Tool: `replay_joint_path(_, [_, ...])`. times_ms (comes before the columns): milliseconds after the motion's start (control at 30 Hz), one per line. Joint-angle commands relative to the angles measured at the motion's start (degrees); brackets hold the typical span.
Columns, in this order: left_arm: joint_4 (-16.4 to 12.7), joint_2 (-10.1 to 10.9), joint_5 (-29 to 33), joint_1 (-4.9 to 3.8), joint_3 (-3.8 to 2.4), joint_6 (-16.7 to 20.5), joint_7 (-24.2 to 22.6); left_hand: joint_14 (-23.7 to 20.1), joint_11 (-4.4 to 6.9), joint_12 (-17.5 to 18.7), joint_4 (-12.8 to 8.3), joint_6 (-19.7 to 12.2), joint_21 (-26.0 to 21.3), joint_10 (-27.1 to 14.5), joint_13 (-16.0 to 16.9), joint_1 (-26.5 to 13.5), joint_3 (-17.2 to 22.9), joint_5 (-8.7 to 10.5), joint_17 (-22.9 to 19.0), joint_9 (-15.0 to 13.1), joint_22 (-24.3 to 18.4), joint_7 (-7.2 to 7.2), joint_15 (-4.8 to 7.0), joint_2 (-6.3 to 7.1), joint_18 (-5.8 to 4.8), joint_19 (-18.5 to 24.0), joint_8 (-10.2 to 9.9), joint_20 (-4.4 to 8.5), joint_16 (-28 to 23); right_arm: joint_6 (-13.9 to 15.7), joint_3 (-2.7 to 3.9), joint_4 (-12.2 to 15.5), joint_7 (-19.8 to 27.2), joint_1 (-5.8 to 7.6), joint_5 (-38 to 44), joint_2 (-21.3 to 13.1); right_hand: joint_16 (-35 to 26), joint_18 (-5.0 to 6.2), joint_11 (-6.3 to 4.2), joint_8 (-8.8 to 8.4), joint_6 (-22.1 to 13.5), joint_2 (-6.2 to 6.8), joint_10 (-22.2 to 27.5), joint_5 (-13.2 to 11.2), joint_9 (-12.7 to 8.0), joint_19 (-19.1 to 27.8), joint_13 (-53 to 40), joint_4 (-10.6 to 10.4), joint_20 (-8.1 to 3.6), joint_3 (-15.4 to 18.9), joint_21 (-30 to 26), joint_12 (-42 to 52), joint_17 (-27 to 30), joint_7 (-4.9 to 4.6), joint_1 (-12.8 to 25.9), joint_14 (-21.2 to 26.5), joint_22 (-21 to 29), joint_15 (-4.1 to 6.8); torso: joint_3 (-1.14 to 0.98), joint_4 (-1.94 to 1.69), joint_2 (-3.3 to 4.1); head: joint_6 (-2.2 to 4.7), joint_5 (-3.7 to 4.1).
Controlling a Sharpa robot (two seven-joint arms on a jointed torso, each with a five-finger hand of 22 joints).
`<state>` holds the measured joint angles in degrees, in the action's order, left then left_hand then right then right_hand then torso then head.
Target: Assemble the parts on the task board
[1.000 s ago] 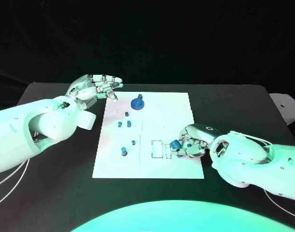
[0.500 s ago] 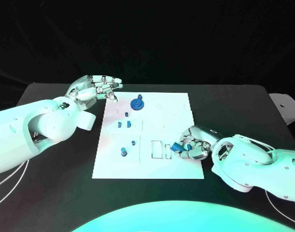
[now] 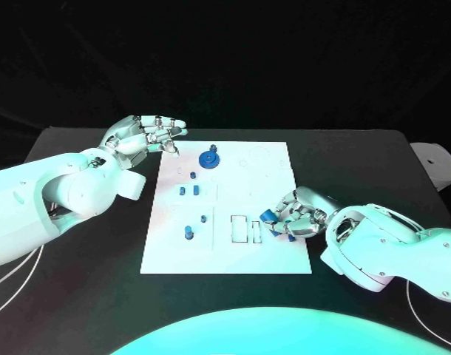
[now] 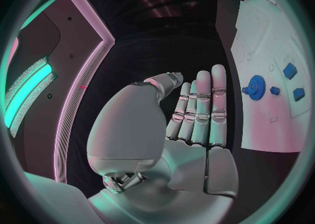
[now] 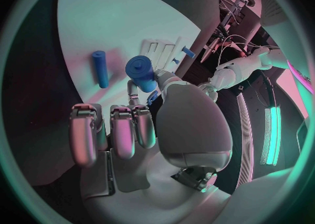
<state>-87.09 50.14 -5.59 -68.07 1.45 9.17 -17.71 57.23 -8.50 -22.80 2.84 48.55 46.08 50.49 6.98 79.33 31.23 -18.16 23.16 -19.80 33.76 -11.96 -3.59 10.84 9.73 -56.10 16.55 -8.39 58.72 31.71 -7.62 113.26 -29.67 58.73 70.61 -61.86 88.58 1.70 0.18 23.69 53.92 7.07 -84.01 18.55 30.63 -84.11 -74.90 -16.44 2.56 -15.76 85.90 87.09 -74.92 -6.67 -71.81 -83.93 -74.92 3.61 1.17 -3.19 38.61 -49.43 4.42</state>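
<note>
- The right hand [image 3: 293, 216], at the white rectangular task board's [image 3: 273, 166] near right edge, grips a short blue plastic cylinder [image 5: 142, 73].
- The left hand [image 3: 146, 134] hovers empty, fingers apart, off the board's far left corner above the black worktop [image 3: 353, 155].

a robot lab: black-draped table [image 3: 364, 159], cabling, lit panels round the rig

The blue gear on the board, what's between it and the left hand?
In the head view, just bare white task board edge and black table lie between the blue gear and the left hand.
</note>
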Motion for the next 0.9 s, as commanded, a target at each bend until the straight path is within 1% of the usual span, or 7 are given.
replay_joint_path(33, [-0.2,-0.1,0.0,-0.03,-0.04,-0.9,-0.2,-0.3,0.05,-0.4,-0.3,0.3,0.2,-0.3,-0.1,-0.1,-0.1,-0.03,-0.1,0.0,0.1,0.03,-0.12,-0.14,0.83,0.3,0.4,-0.02,-0.2,2.9,0.07,0.6,1.4,0.44,-1.9,0.1,0.3,-0.97,-0.58,0.75,3.1,-0.83,-4.3,0.4,0.4,-4.9,-12.8,-0.1,-0.39,-1.4,0.3,0.3,-11.1,2.82,-0.4,-5.3,-14.1,0.40,0.02,-0.01,0.01,0.16,-0.02])
replay_joint_path(233, [-0.2,-0.2,0.0,-0.03,-0.04,-0.9,-0.2,-0.3,0.05,-0.4,-0.3,0.3,0.2,-0.3,-0.1,-0.1,-0.1,-0.03,-0.1,0.0,0.1,0.03,-0.12,-0.14,0.83,0.3,0.4,-0.02,-0.2,1.7,0.11,-0.1,1.6,0.79,-2.8,2.5,0.3,-0.96,-0.62,0.80,3.3,-0.50,-4.4,0.3,0.4,-4.9,-12.9,-0.1,-0.43,-1.6,0.3,0.4,-11.1,2.85,0.1,-5.3,-14.1,0.45,0.01,0.11,0.03,0.13,-0.17])
replay_joint_path(333, [-0.3,-0.3,-0.1,-0.03,-0.04,-1.0,-0.2,-0.3,0.05,-0.4,-0.3,0.3,0.2,-0.3,-0.1,-0.1,-0.1,-0.03,-0.1,0.0,0.1,0.03,-0.12,-0.14,0.83,0.3,0.4,-0.02,-0.2,0.8,0.11,-0.8,1.6,0.75,-3.3,4.3,0.3,-0.93,-0.63,0.80,3.2,-0.39,-4.3,0.1,0.4,-4.8,-12.8,-0.1,-0.44,-1.7,0.2,0.3,-11.1,2.85,0.4,-5.3,-14.1,0.46,0.01,0.05,0.04,0.16,-0.13])
replay_joint_path(533, [-0.6,-0.4,-0.1,-0.03,-0.04,-1.0,-0.3,-0.4,0.05,-0.5,-0.4,0.3,0.3,-0.4,-0.1,-0.2,0.0,-0.05,-0.1,0.1,0.1,0.01,-0.12,-0.15,0.83,0.3,0.4,-0.02,-0.2,-1.5,0.09,-2.5,1.5,0.41,-3.9,7.5,0.3,-0.92,-0.63,0.80,3.3,-0.31,-4.3,-0.3,0.5,-4.8,-12.8,-0.1,-0.46,-2.0,0.1,0.3,-11.0,2.84,0.9,-5.3,-14.1,0.47,0.03,-0.21,0.02,-0.04,-0.15])
replay_joint_path(633, [-0.8,-0.3,-0.1,-0.03,-0.04,-1.0,-0.3,-0.4,0.05,-0.5,-0.4,0.3,0.3,-0.4,-0.1,-0.2,0.0,-0.05,-0.1,0.1,0.1,0.01,-0.12,-0.15,0.83,0.3,0.4,-0.02,-0.2,-2.3,0.09,-3.1,1.4,0.26,-4.0,8.5,0.2,-0.91,-0.62,0.81,3.3,-0.30,-4.3,-0.4,0.5,-4.8,-12.8,-0.1,-0.47,-2.1,0.0,0.3,-11.0,2.85,1.1,-5.3,-14.0,0.47,0.06,-0.12,0.04,-0.12,-0.33])
replay_joint_path(733, [-0.8,-0.3,-0.1,-0.03,-0.04,-1.0,-0.3,-0.4,0.05,-0.5,-0.4,0.3,0.3,-0.4,-0.1,-0.2,0.0,-0.05,-0.1,0.1,0.1,0.01,-0.12,-0.15,0.83,0.3,0.4,-0.02,-0.2,-2.8,0.09,-3.8,1.2,0.17,-4.1,9.4,0.3,-0.93,-0.64,0.87,3.4,-0.21,-4.3,-0.8,0.5,-4.8,-12.8,-0.1,-0.48,-2.3,0.1,0.3,-11.0,2.86,1.7,-5.3,-14.1,0.48,0.03,0.01,0.07,-0.16,-0.50])
replay_joint_path(900, [-0.9,-0.3,-0.1,-0.03,-0.04,-1.0,-0.2,-0.4,0.05,-0.5,-0.4,0.3,0.3,-0.4,-0.1,-0.2,0.0,-0.05,-0.1,0.1,0.1,0.01,-0.12,-0.15,0.83,0.3,0.4,-0.02,-0.2,-3.4,0.09,-5.0,0.6,0.10,-4.0,10.3,0.3,-0.93,-0.64,0.92,3.5,0.03,-4.4,-1.3,0.6,-4.8,-12.9,-0.2,-0.49,-2.4,0.1,0.3,-11.1,2.86,2.8,-5.3,-14.1,0.48,-0.02,0.00,0.07,-0.26,-0.56])
